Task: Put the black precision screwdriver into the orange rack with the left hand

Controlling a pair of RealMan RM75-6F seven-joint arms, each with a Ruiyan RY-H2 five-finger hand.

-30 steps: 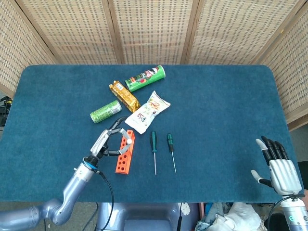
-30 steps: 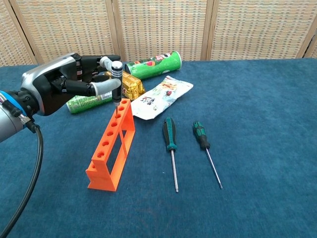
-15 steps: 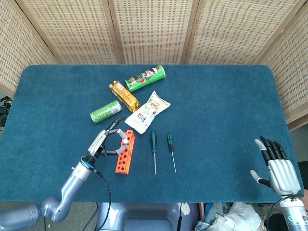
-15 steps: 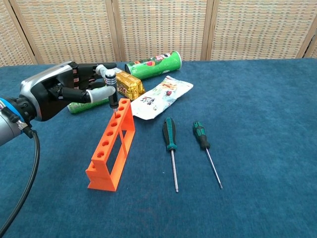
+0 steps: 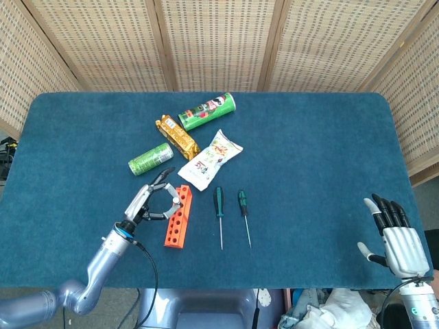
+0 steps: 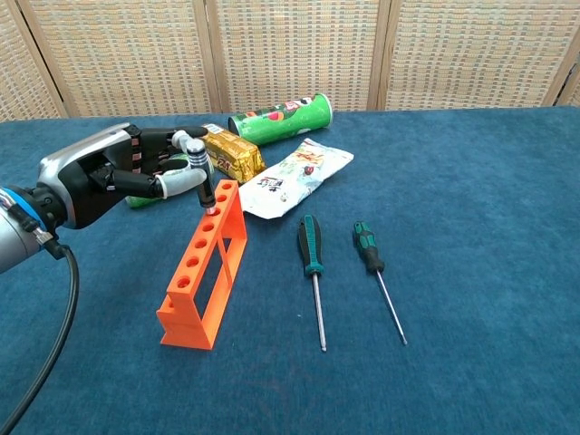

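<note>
Woven wicker screens [image 5: 219,41] back a bench [image 5: 309,144] covered in deep blue cloth. In the head view, the orange rack [image 5: 177,216] lies lengthwise near the front edge, its row of holes facing up. The left hand [image 5: 149,203] sits just left of the rack's far end, fingers [image 5: 171,200] reaching over that end; the screwdriver itself is too small to make out here. Right of the rack lie two green-handled screwdrivers [image 5: 219,214], side by side. Behind them are a white snack bag [image 5: 211,159], a golden packet [image 5: 177,136], a green drink can [image 5: 151,158] and a green crisp tube [image 5: 207,112]. The right hand [image 5: 396,241] hovers at the bench's front right corner, fingers spread, holding nothing.

From the chest view, the left hand [image 6: 100,174] pinches the black precision screwdriver [image 6: 201,174] by its handle, the silver cap showing above the fingers [image 6: 177,180]. The tool stands nearly upright with its tip down at the third hole from the far end of the orange rack [image 6: 207,265]; the other holes hold nothing. The two green-handled screwdrivers [image 6: 312,258] lie well apart from the rack.
</note>
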